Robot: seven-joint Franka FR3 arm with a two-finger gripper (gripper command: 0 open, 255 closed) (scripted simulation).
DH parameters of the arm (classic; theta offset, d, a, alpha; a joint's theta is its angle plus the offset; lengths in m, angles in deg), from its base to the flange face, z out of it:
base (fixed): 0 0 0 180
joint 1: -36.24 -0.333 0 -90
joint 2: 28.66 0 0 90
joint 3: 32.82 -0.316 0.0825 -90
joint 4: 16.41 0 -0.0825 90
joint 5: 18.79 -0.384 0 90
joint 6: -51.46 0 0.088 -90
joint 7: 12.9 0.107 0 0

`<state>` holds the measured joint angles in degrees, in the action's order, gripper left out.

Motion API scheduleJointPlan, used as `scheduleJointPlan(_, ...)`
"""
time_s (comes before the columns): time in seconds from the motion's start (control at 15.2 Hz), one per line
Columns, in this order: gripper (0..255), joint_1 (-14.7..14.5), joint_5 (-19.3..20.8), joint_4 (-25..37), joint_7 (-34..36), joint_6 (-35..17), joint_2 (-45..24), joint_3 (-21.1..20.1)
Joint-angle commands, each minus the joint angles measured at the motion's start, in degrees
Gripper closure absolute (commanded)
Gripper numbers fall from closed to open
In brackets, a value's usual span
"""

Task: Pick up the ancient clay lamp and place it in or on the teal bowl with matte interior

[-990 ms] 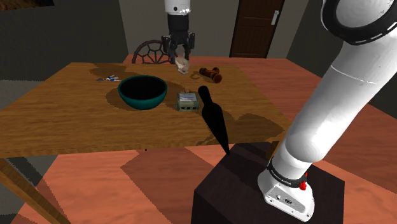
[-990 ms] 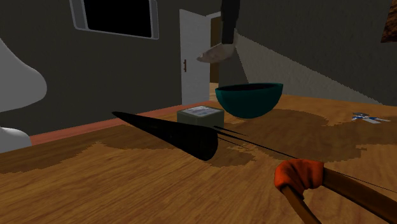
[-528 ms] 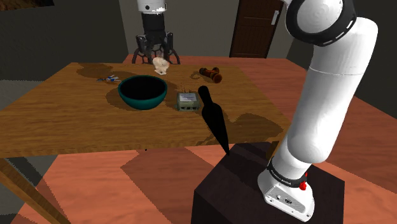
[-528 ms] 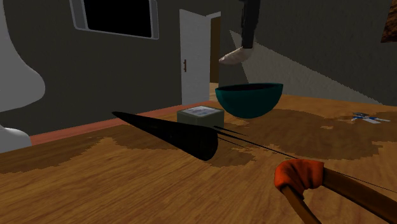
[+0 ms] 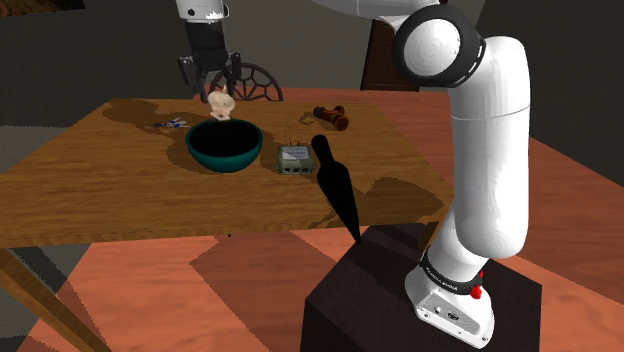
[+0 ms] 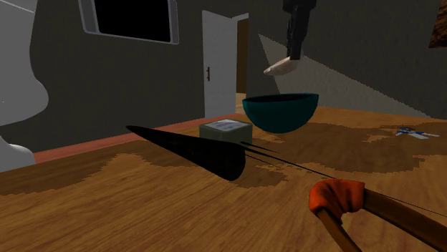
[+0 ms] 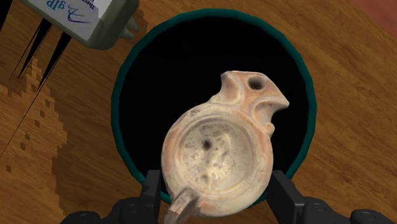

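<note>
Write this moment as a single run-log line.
gripper: shut on clay lamp | clay lamp: above teal bowl, not touching | release: not yet

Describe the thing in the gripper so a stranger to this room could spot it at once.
Find the wooden table, then the teal bowl on it. Just above the bowl hangs the black gripper, clasping a pale tan lamp: a round disc with a holed spout. Unlike the labelled box beside the bowl, it is off the table.
</note>
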<state>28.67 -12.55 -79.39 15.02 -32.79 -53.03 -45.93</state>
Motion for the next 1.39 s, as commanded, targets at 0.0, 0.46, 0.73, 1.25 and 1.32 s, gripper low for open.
scheduleJointPlan(0.0, 255, 0.1, -0.1, -1.9, 0.1, -1.7, 0.3, 0.0)
scheduleJointPlan(0.46, 255, 0.8, -0.4, -10.0, 0.2, -8.1, 2.0, 0.0)
scheduleJointPlan(0.73, 255, 1.0, -0.5, -13.5, 0.3, -11.1, 2.5, 0.0)
scheduleJointPlan(1.25, 0, 1.0, -0.5, -13.4, 0.3, -11.1, 2.4, 0.0)
scheduleJointPlan(1.32, 0, 1.0, -0.5, -13.4, 0.3, -11.1, 2.4, 0.0)
